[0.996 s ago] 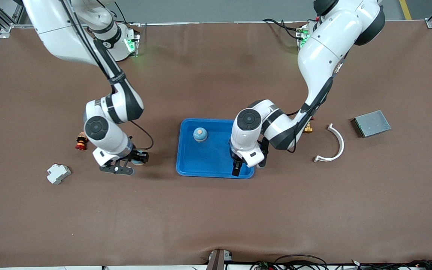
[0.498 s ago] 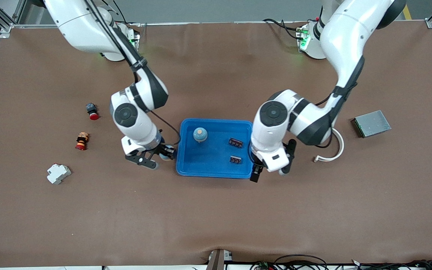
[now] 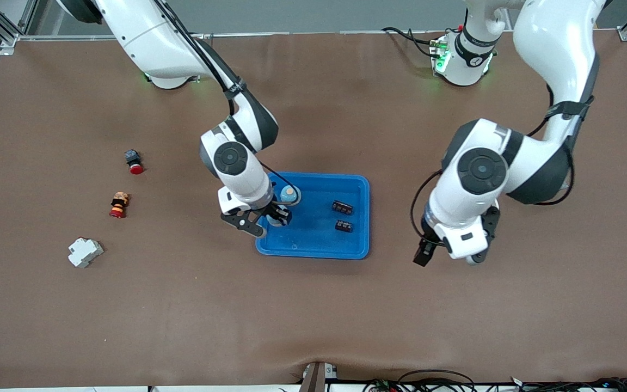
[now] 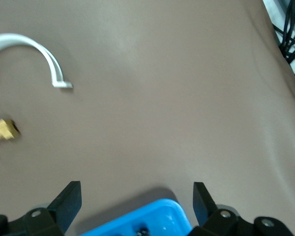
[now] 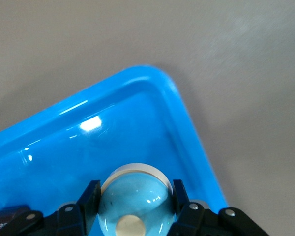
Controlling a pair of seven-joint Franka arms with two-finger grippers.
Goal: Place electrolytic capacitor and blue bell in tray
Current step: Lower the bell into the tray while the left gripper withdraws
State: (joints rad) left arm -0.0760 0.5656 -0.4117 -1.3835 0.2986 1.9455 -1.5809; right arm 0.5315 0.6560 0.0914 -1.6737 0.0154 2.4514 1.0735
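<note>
The blue tray lies mid-table. My right gripper hangs over the tray's end toward the right arm, shut on a blue bell with a white base rim and a tan knob; the fingers press its sides. A second blue bell stands in the tray beside it. Two small dark parts lie in the tray; I cannot tell whether either is the electrolytic capacitor. My left gripper is open and empty over bare table beside the tray, toward the left arm's end. The left wrist view catches a tray corner.
Toward the right arm's end lie a black part with a red cap, a red and orange part and a white-grey block. The left wrist view shows a white curved strip and a brass fitting on the mat.
My right arm carried the bell from the mat to over the tray. My left arm lifted out of the tray toward its own end, uncovering the two dark parts.
</note>
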